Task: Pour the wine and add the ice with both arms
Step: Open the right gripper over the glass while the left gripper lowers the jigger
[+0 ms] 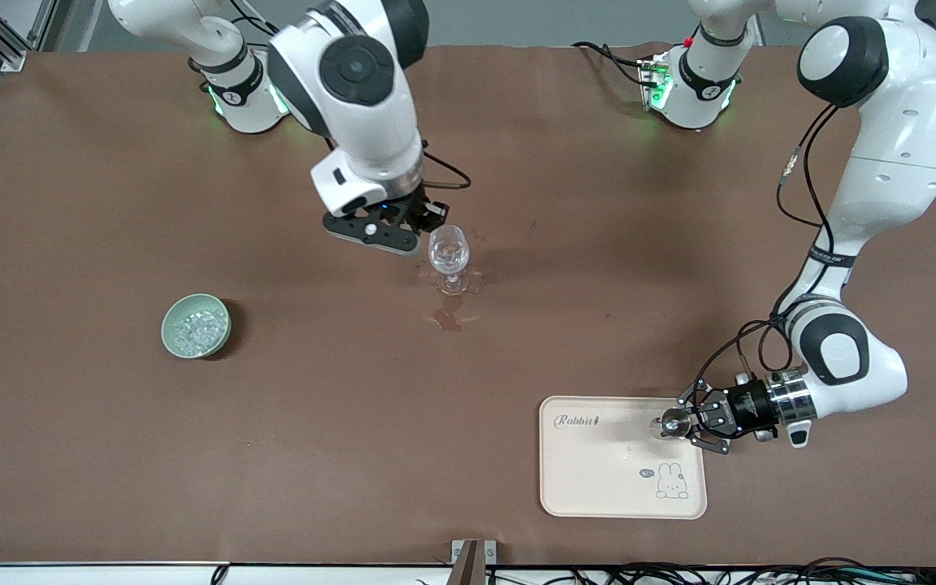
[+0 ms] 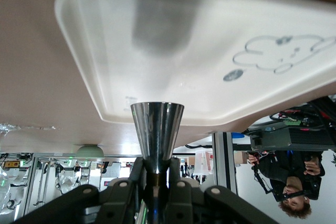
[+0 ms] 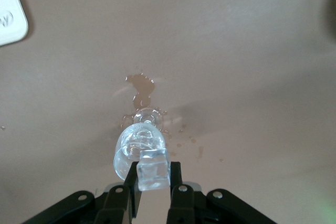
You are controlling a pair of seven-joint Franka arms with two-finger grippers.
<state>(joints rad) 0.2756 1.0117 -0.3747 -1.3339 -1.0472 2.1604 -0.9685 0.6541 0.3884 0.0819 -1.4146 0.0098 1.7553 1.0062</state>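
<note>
Centrally, the right gripper [image 3: 153, 179] pinches a clear glassy ice cube [image 3: 153, 169] over the clear stemmed glass [image 1: 448, 258], beside a reddish-brown wet wine patch [image 1: 447, 317]. More ice [image 1: 196, 328] fills the pale green bowl [image 1: 169, 318]. Meanwhile the left gripper [image 1: 689, 423] clasps a silver conical metal cup [image 2: 156, 130] over the cream rabbit-printed tray [image 1: 598, 479].
</note>
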